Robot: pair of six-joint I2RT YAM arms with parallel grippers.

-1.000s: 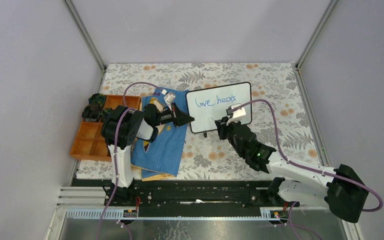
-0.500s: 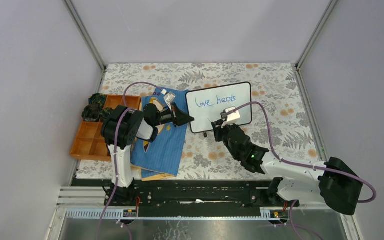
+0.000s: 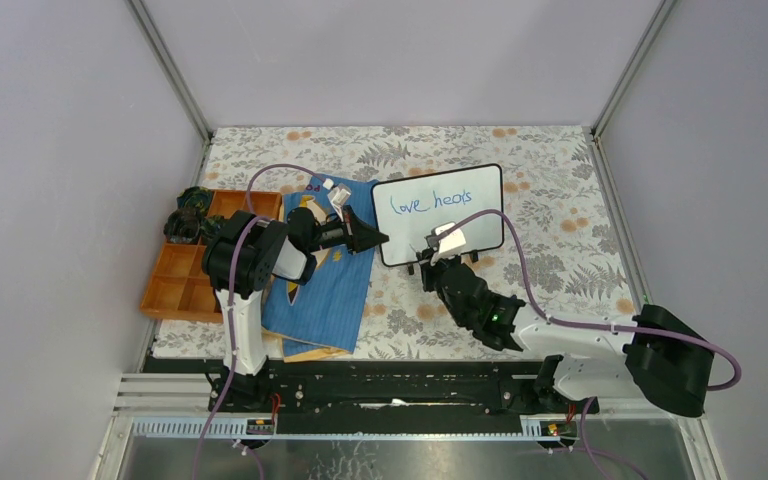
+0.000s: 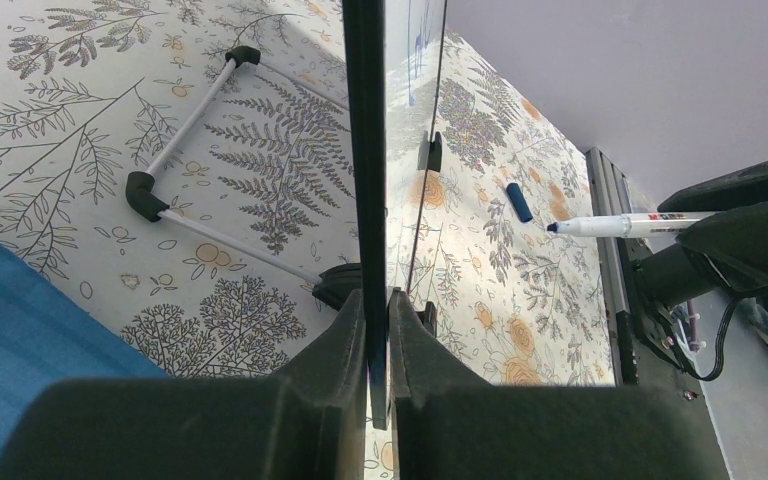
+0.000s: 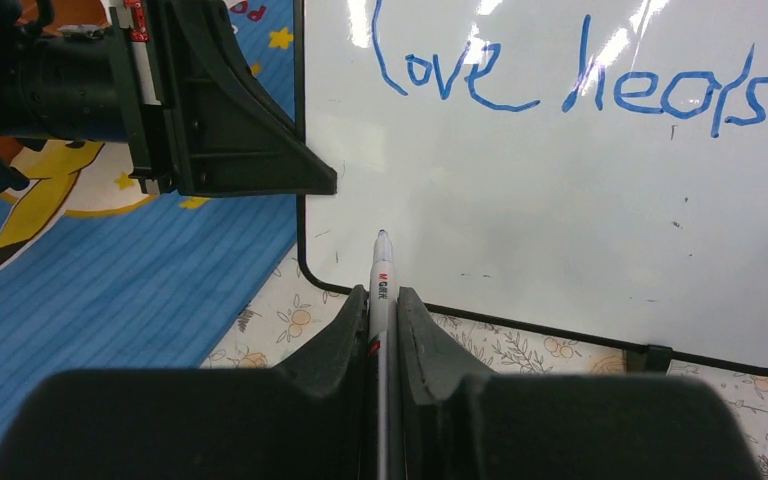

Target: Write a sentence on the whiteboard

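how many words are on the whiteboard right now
2. "love" is at the left of the top line on the whiteboard, and "heals" is to its right. The board below them is bare. Its far right edge is cut off in the right wrist view.

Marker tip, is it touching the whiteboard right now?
Apart. The left wrist view sees the whiteboard edge-on, and patterned tablecloth shows between its face and the marker tip.
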